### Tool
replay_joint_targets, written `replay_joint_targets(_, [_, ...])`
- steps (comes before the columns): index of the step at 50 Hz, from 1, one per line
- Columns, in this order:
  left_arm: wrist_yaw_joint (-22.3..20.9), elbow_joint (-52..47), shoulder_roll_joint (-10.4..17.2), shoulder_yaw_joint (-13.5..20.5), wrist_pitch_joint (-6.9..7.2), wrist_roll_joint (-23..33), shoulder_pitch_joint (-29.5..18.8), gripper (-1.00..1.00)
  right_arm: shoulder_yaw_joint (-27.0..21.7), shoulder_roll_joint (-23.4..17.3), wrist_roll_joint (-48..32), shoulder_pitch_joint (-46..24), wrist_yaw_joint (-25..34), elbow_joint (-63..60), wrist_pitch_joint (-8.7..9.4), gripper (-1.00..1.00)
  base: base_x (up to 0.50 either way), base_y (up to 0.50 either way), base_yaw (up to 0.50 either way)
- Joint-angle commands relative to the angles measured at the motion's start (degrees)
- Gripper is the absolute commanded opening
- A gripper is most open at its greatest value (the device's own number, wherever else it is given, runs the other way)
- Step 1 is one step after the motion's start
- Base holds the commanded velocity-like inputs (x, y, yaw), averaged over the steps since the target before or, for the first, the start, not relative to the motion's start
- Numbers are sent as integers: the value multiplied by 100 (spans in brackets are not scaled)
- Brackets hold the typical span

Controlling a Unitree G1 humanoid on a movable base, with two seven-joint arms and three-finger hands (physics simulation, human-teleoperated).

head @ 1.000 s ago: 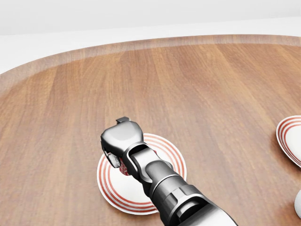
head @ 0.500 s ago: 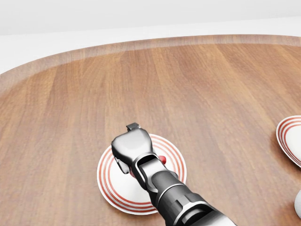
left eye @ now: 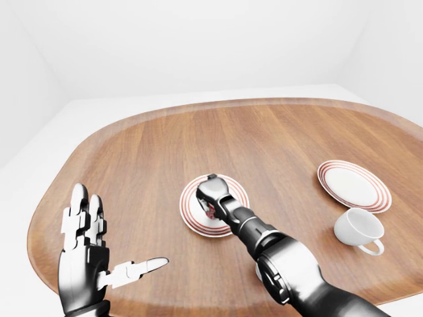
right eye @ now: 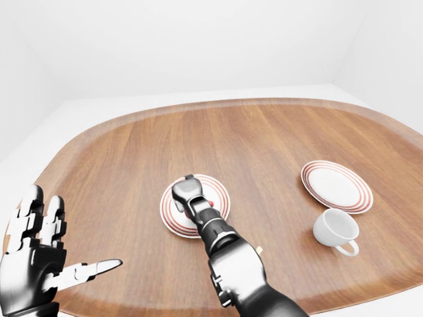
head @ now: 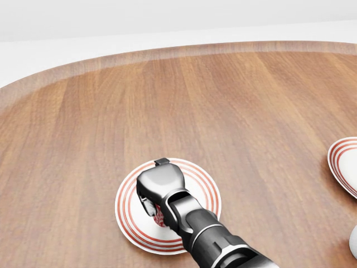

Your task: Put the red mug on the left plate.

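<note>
The left plate (head: 196,177), white with red rings, lies low in the head view on the wooden table (left eye: 277,139). My right hand (head: 155,205) hangs right over the plate's middle, fingers curled down and closed. Only slivers of the red mug (head: 161,216) show beneath the palm; the rest is hidden by the hand. Whether the mug touches the plate cannot be seen. My left hand (left eye: 99,261) is raised at the bottom left of the left-eye view, fingers spread open and holding nothing.
A second red-ringed plate (left eye: 353,185) lies at the right of the table. Just below it in the view stands a white mug (left eye: 357,228). The table's curved edge runs close to my left hand.
My right hand has shifted right and toward the bottom of the head view, from the plate's upper-left rim to over its middle. The plates have not moved.
</note>
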Motion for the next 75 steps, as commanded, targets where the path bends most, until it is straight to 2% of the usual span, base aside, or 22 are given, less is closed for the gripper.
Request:
replay_joint_targets(1, [-48,14,-34,60,0,-25,-19,100,93,-13,-85,3,122,9,157,-100,0,0,0])
replay_joint_targets(6, [-55,38,-35,76,0,-23,-57,100,148,-9,-306,-27,4,10,321,-100,0,0,0])
replay_joint_targets(15, [-56,10,-39,59,0,-8,-44,100,156,25,-494,-83,-196,2,368,-100,0,0,0])
replay_joint_targets(18, [-56,11,-38,68,0,-17,-48,100,178,34,-587,-143,-456,-1,487,-100,0,0,0])
replay_joint_targets(32, [-23,5,-25,32,0,16,-58,100,62,3,-403,-179,-487,-8,298,-100,0,0,0])
replay_joint_targets(59, [-61,56,-42,104,0,-48,-39,100,32,-24,-382,-21,-366,15,379,-100,0,0,0])
replay_joint_targets(75, [-118,69,-90,167,0,-75,-43,100,-4,21,-418,52,-362,21,350,-100,0,0,0])
